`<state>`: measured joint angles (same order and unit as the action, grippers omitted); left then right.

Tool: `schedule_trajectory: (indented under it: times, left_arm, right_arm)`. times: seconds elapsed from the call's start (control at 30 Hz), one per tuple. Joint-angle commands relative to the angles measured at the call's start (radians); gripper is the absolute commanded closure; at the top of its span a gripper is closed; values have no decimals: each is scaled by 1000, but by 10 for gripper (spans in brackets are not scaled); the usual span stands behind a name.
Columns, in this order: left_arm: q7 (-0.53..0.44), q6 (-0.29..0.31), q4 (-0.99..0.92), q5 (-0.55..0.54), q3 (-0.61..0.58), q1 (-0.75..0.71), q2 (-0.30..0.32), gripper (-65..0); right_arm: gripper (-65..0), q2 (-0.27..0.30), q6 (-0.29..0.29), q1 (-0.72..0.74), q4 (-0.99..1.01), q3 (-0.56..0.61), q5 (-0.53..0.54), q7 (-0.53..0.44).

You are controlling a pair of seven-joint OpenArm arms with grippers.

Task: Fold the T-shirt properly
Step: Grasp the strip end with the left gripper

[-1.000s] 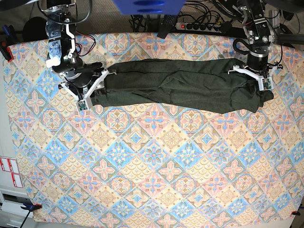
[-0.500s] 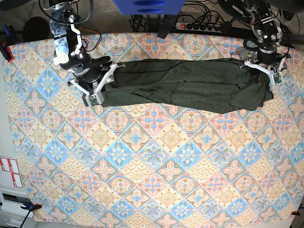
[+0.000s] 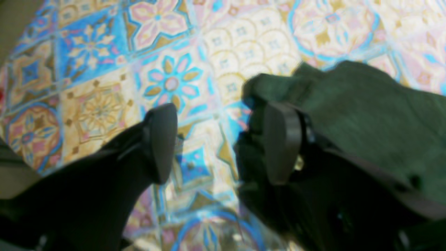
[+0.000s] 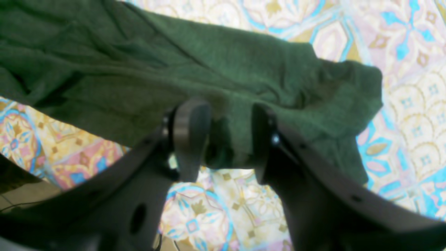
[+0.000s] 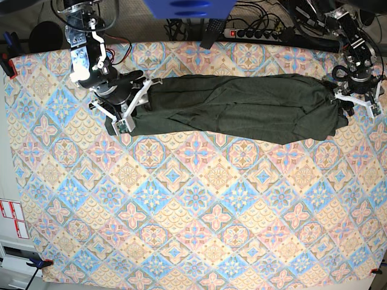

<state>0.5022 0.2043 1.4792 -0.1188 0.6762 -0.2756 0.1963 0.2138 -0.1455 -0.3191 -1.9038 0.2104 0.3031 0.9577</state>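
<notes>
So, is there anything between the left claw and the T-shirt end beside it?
Nothing visible. The left claw is open over the patterned tablecloth, with only bare cloth between its fingers, and the T-shirt edge lies right against one finger.

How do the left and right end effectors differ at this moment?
The left end effector stands open with only patterned cloth between its pads; the right end effector has a fold of the T-shirt between its pads. The left sits just off the shirt's end; the right sits on the opposite end. Both are near the table's far edge.
</notes>
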Motion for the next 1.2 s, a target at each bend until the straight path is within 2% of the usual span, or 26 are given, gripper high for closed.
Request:
schedule_trajectory:
  times: [0.0,0.2,0.37,0.6,0.7,0.8,0.93,1.07,1.17]
  left_arm:
    - [-9,1,-21,-2,3,17,27,-394]
    - [-10,4,-142,1,-29,100,48,-398]
    - [-10,8,-142,-2,-109,100,58,-394]
    - [-7,11,-140,-2,-112,85,64,-394]
    - [34,68,-127,-18,-114,71,105,-394]
    - [112,120,-71,-112,-114,66,130,-394]
    - [201,129,-41,-212,-114,65,190,-393]
    - [217,129,-41,-259,-121,65,239,-393]
    - [217,129,-47,-261,-184,66,280,-394]
  right_arm:
    - [-229,5,-1,5,-20,-2,8,-16]
    - [-229,5,-1,8,-20,-2,8,-13]
    - [-229,5,-1,11,-20,-2,8,-13]
    - [-231,5,-1,13,-20,-12,8,-13]
    - [-231,5,-1,41,-20,-6,8,-13]
    - [-231,3,-1,68,-16,-6,9,-13]
    - [-232,3,-1,71,-15,-4,9,-13]
    - [-232,3,-1,71,-15,-4,9,-13]
    - [-232,3,-1,70,-15,-4,9,-13]
